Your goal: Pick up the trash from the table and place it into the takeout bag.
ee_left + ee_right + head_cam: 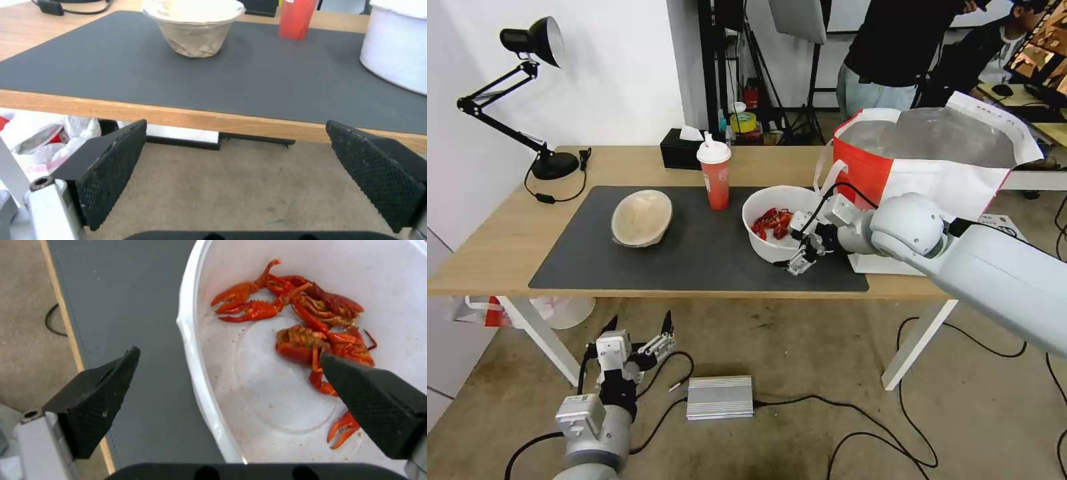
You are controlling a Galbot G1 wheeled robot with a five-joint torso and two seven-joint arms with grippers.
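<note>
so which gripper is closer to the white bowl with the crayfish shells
Right. The right gripper straddles the white bowl's near rim, one finger inside, one outside. The left gripper hangs open below the table edge, well away.

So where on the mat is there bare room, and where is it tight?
Free: the mat's left end beside the pulp bowl, and its front strip. Tight: the white bowl beside the takeout bag, the open right tool straddling its rim. The left tool hangs below the table.

bright, even indoor light | soft shadows | head view edges bowed
</note>
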